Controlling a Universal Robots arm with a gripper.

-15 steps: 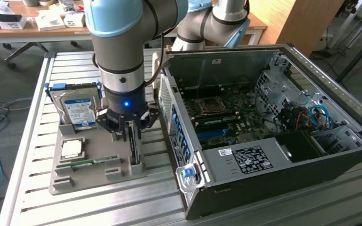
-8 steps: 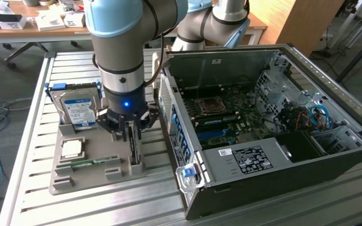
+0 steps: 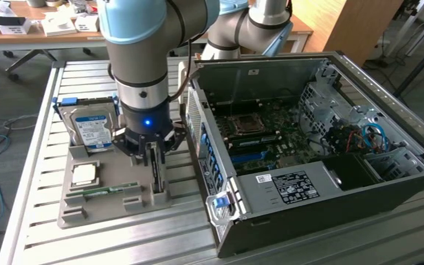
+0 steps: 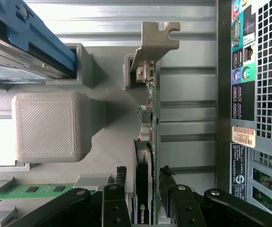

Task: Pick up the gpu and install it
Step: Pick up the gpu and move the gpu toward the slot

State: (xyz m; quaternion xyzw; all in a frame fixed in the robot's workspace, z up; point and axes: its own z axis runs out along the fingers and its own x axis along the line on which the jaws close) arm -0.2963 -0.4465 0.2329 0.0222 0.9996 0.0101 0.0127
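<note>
Beside the computer case (image 4: 263,156), fingers (image 4: 166,182) spread astride the gpu (image 4: 151,113) standing in its gray holder (image 4: 107,142); light, stiff, likely fragile, best pinched across flat faces.

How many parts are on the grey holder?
4: silver blue-labelled hard drive upright; pale square chip and narrow green memory stick flat; black-shrouded gpu card under the gripper. Arm may hide more.

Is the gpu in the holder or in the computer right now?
In the gray holder: the gpu stands on edge in its slot, outside the computer case.
</note>
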